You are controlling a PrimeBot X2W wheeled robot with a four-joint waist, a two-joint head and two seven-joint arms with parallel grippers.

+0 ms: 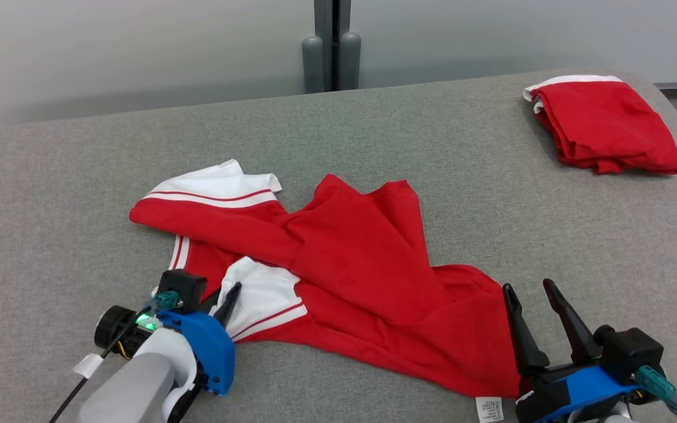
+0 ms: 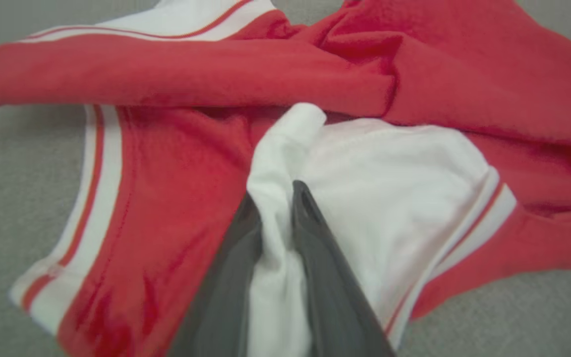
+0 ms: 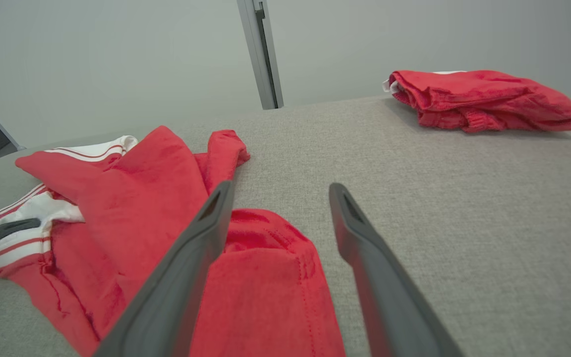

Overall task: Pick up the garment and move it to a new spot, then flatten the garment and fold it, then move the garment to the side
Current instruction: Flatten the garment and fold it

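The red-and-white garment (image 1: 344, 264) lies crumpled on the near half of the grey table (image 1: 432, 129). At the table's near left, the left gripper (image 2: 275, 196) is pinched almost closed on a ridge of its white fabric. At the near right, the right gripper (image 1: 529, 286) gapes empty, perhaps just above the hem. A folded red pile (image 1: 606, 126) sits far right

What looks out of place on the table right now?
The garment lies crumpled and twisted, a red fold draped across its middle; the left hand pinches a white ridge of it. The folded pile looks tidy.
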